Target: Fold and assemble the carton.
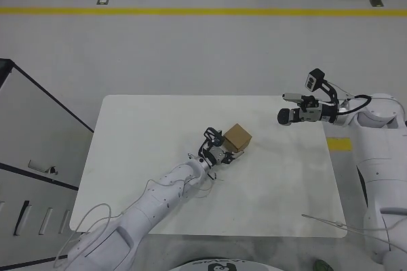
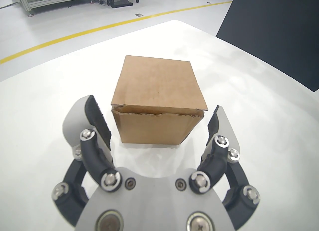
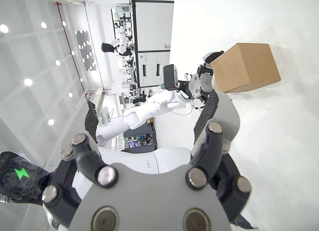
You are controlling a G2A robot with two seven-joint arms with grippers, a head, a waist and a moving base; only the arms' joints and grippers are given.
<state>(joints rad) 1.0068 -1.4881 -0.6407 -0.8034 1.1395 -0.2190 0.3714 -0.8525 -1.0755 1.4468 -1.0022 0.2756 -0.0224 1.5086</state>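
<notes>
The small brown cardboard carton (image 1: 237, 137) stands closed near the middle of the white round-cornered counter (image 1: 156, 135), its top flap flat over a ragged front seam and its visible faces plain. The left pincer (image 2: 154, 107) sits just beside the carton's near face, released, one finger off each corner. The right pincer (image 1: 283, 116) hangs well apart from the carton, released, grasping nothing.

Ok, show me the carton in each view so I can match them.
Top view: carton near the table's middle, at the left gripper's tips.
Left wrist view: carton just ahead of the open left gripper.
Right wrist view: carton on the table, beyond the right gripper.
Shared landmark: the left gripper, beside the carton in all three.
</notes>
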